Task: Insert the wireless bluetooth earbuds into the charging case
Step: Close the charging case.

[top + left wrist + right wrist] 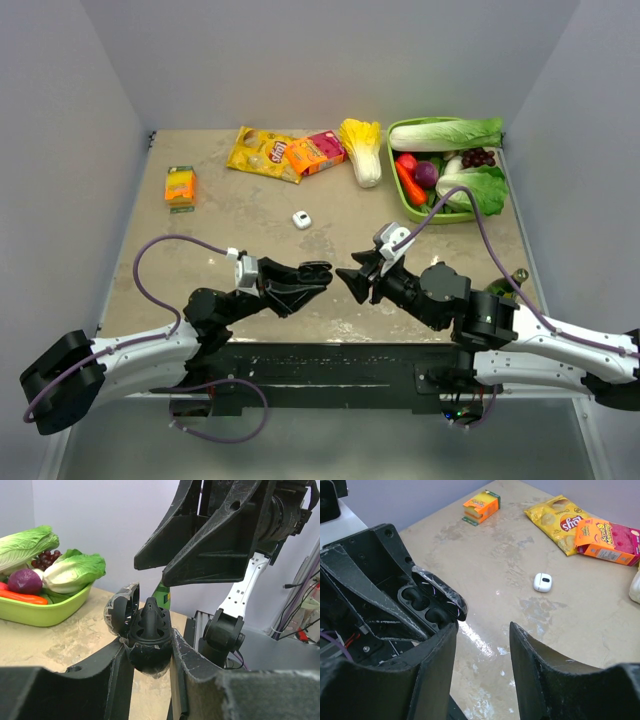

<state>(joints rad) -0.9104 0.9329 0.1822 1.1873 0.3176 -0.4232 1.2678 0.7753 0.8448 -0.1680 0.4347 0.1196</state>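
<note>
The black oval charging case (148,637) is gripped between my left gripper's (148,652) fingers, lid (119,613) hinged open to the left. In the right wrist view the case (426,606) shows two dark wells that look empty. My right gripper (482,630) is open and empty, right beside the case. In the top view the left gripper (318,272) and right gripper (352,280) face each other tip to tip above the table's near middle. I see no black earbuds. A small white rounded case (542,582) lies closed on the table; it also shows in the top view (302,220).
A green tray (398,190) of toy vegetables sits at the back right, with a corn-like toy (363,150) beside it. A yellow chip bag (260,152), an orange-pink box (315,152) and a small orange pack (180,186) lie along the back.
</note>
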